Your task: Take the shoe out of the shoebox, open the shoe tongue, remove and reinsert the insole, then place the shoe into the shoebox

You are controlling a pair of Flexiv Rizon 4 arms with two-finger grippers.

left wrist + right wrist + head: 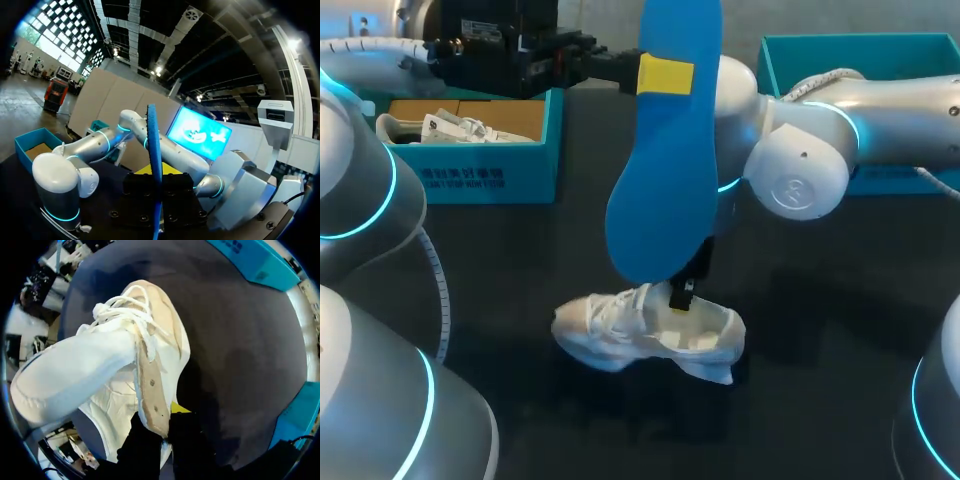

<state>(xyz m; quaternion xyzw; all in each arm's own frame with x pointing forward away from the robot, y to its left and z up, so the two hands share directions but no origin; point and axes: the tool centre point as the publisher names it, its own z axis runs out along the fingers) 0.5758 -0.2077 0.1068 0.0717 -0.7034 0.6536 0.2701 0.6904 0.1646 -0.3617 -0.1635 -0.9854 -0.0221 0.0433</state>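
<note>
A blue insole (665,170) hangs high above the table, its upper end pinched by my left gripper (665,73). In the left wrist view the insole (152,140) stands edge-on between the fingers of the left gripper (155,176), which is shut on it. Below it a white shoe (620,335) lies on the dark table, toe to the left. My right gripper (682,295) comes down into the shoe's opening. In the right wrist view the right gripper (162,427) is shut on the tan-lined side wall of the shoe (100,365), laces ahead of it.
A teal shoebox (480,170) holding another white shoe and paper stands at the back left. A second teal shoebox (860,50) stands at the back right, behind my right arm. Dark tabletop lies around the shoe.
</note>
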